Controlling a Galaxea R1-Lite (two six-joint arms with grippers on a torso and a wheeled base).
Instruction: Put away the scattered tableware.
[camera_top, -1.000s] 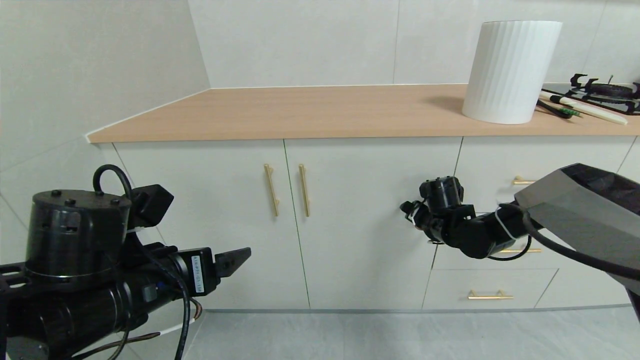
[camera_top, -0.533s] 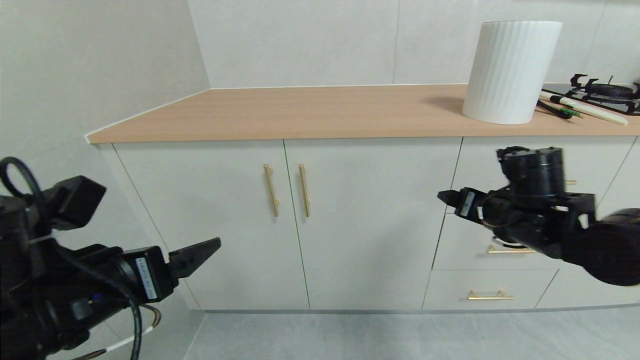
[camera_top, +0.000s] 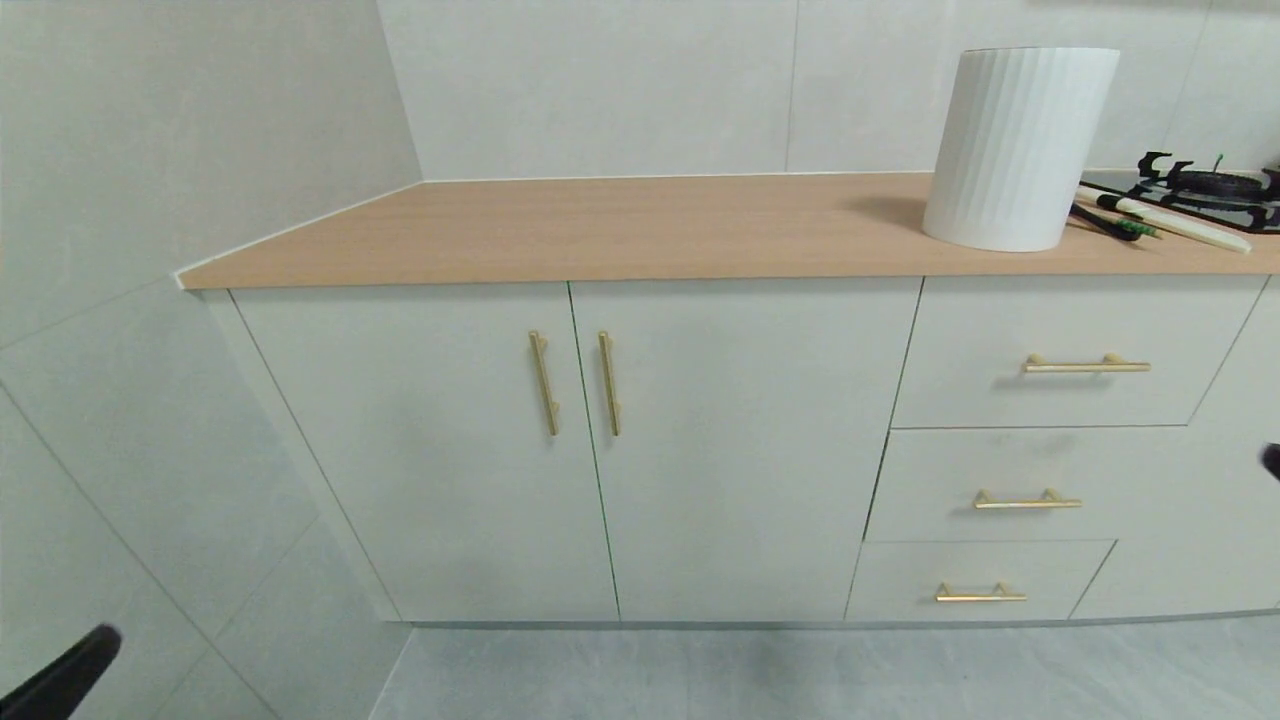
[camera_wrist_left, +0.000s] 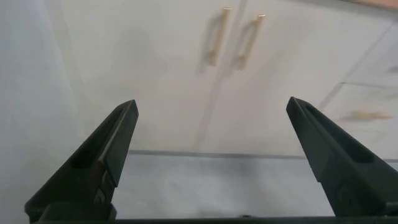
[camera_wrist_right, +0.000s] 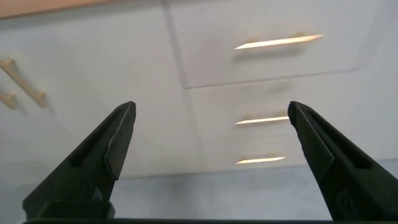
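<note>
Two claws, the left claw (camera_wrist_left: 211, 104) and the right claw (camera_wrist_right: 211, 107), gape wide on nothing, low before the cabinets (camera_top: 450, 470). The tableware (camera_top: 1160, 215) lies upper right on the surface (camera_top: 600, 225), just beside the white holder (camera_top: 1015, 150). Rising from so low, an arm could clip the surface's edge. Both arms have moved away from mid-frame.
</note>
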